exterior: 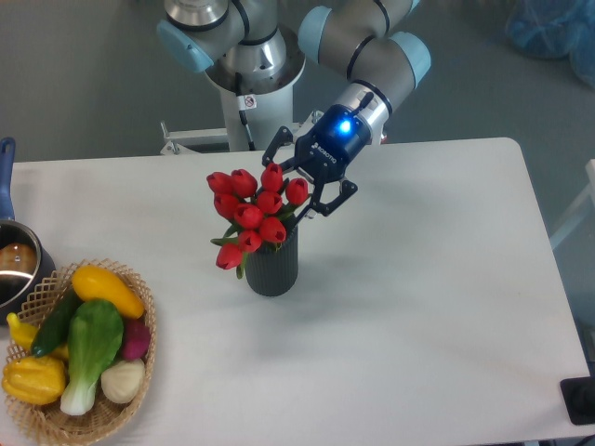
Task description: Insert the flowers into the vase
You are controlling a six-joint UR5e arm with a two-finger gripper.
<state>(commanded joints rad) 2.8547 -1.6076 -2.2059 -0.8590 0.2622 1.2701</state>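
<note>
Item 1. Gripper (305, 181): black two-finger unit with a lit blue ring on its wrist, hanging just behind and above the vase mouth. Its fingers stand spread apart either side of the uppermost blooms; whether a fingertip touches a petal cannot be told from here.

Item 2. Flowers (251, 216): a bunch of red tulip heads, smooth and egg-shaped, on green stems with a few pointed leaves. The stems run down into the vase; the heads lean out to the left, one drooping over the rim.

Item 3. Vase (272, 265): dark grey-black cylinder, finely ribbed top to bottom, round mouth, standing upright near the middle of the bench.

Status: the insertion looks largely done, since the stems sit inside the vase and the gripper is not clamped on them. What seems left is for the arm to draw clear without snagging the blooms; the lopsided lean could tip the bunch if brushed.

Item 4. Bench (428, 307): flat, matte white top with rounded corners.

Item 5. Wicker basket (37, 293): woven, round, at the front left, holding glossy plastic-looking vegetables (88, 339) in yellow, green, purple and white.

Item 6. Metal pot (14, 265): shiny, with a blue handle, at the left edge, partly cut off.
</note>
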